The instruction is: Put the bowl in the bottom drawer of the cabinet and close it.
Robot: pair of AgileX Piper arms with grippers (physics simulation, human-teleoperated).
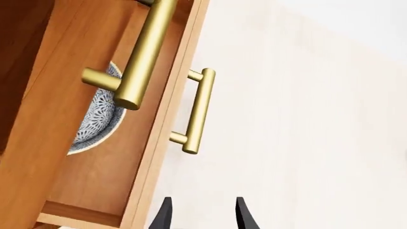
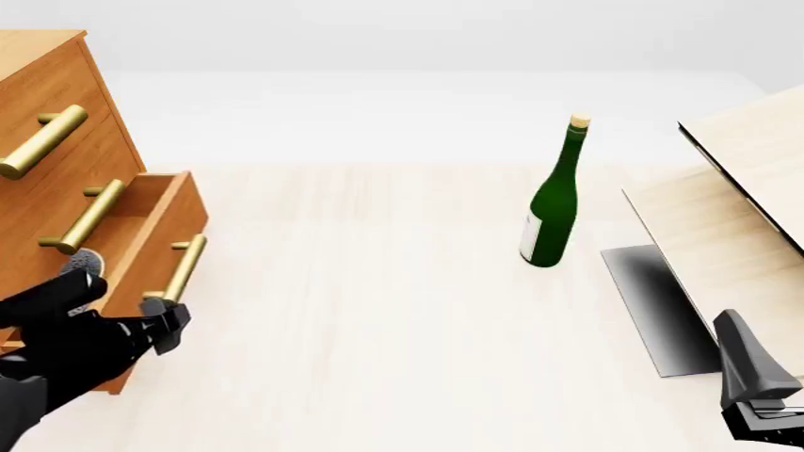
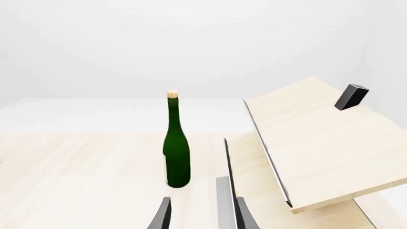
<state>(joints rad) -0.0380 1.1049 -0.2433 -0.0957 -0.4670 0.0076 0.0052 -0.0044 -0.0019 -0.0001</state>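
Lying in the open bottom drawer [image 1: 102, 191], the bowl [image 1: 95, 121] (half-hidden) sits beyond the released left gripper [image 1: 202, 214].

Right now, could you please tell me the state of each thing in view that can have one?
bottom drawer: pulled open
bowl: inside the bottom drawer, partly hidden by the upper handle
upper drawers: shut
bottle: upright, corked
pale box: lid raised
left hand: open, empty, by the bottom drawer's handle
right hand: open, empty
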